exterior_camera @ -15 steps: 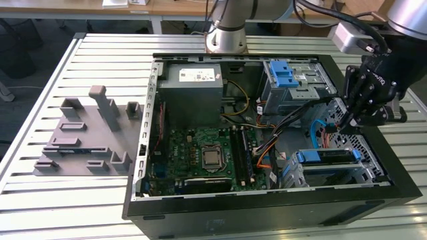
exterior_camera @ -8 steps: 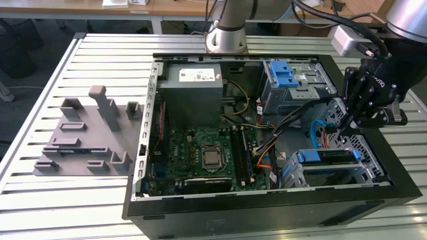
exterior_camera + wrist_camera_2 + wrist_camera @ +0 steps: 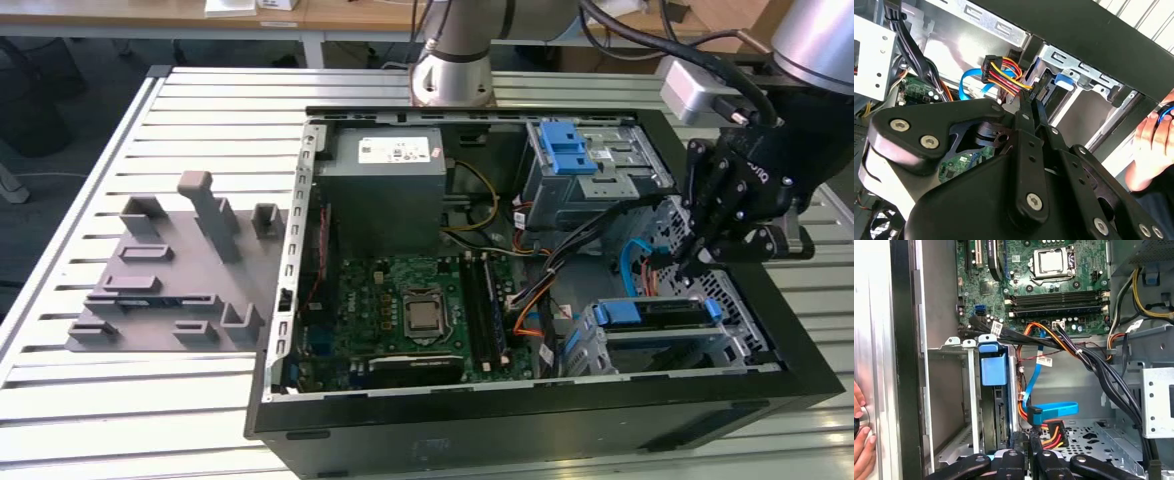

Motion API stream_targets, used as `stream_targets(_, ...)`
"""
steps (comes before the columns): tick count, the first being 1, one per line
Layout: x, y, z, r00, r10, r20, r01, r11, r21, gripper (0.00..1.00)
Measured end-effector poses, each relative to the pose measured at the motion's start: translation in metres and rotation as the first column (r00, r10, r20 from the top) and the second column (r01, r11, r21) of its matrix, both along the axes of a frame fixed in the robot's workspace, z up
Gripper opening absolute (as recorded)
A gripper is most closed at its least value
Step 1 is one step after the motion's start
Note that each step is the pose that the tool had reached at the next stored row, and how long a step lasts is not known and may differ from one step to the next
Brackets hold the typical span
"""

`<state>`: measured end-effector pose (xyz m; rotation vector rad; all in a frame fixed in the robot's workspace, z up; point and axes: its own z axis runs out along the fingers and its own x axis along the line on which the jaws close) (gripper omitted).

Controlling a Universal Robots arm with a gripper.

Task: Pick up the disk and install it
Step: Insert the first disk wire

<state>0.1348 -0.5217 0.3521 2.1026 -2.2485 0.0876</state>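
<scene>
— Black gripper (image 3: pixel 1026 440) linkage sits closest, bottom centre of the first wrist view, jaws pinched nearly together over the cable plugs (image 3: pixel 1046 427); something held, most likely.

— And the disk (image 3: pixel 650 312)?

— Lower right in the exterior view, seated in the drive cage (image 3: pixel 667 345), blue bracket up.

— Risk?

— Snagging those loose wires, I'd say. A person's hand (image 3: pixel 861 432) is beside the case, too near.
</scene>
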Motion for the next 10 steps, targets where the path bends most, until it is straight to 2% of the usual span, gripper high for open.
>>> stream_targets(10,-0.0026,-0.0081,-0.0016,0.9998,0.017,0.0069,-0.017,0.9999,0.0027,0.16)
